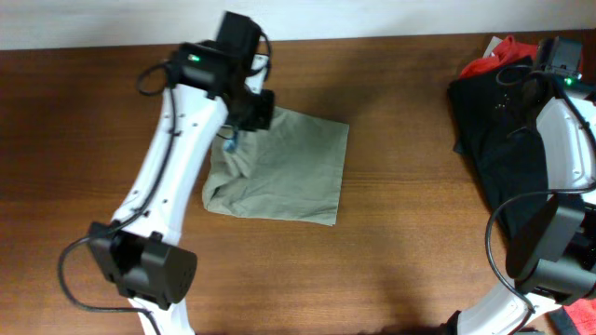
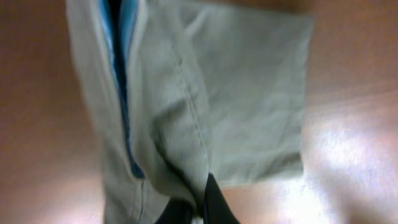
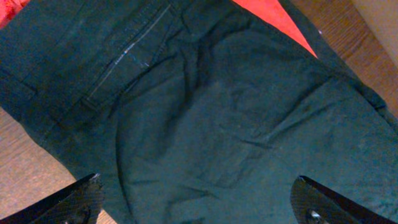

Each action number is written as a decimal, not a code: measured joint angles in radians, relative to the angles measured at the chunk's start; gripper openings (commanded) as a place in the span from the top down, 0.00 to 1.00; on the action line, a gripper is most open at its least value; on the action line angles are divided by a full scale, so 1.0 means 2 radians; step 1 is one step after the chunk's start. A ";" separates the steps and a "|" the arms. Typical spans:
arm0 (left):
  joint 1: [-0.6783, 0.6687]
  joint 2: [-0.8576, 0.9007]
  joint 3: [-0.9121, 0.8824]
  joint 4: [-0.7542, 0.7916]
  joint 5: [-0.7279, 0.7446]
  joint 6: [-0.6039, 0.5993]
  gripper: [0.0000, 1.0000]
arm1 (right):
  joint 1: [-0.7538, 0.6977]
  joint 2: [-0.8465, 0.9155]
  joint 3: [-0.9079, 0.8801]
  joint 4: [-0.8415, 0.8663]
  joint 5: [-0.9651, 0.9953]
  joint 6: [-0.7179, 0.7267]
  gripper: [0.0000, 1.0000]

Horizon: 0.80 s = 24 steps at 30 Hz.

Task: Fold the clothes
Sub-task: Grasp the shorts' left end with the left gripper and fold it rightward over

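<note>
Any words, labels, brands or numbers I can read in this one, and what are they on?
None can be read. The olive garment, the black trousers and the red cloth show no print, tag or logo in any view.

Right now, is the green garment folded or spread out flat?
Folded, at least partly: the green garment lies as a compact rectangle, layers doubled along the edge where the left pincer pinches it.

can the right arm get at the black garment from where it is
Probably yes: the right arm hangs right over the black garment with its jaws open wide, and nothing lies between them and the cloth.
</note>
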 measured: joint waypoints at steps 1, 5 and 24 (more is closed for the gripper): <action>-0.010 0.000 -0.022 0.021 0.003 -0.005 1.00 | 0.000 0.000 0.000 0.002 0.000 0.000 0.01; -0.047 0.002 -0.101 0.095 0.018 -0.027 1.00 | 0.000 0.000 0.000 0.001 0.000 0.000 0.01; -0.140 0.005 -0.299 0.403 0.051 -0.085 0.85 | 0.000 0.000 0.000 0.001 0.000 0.000 0.01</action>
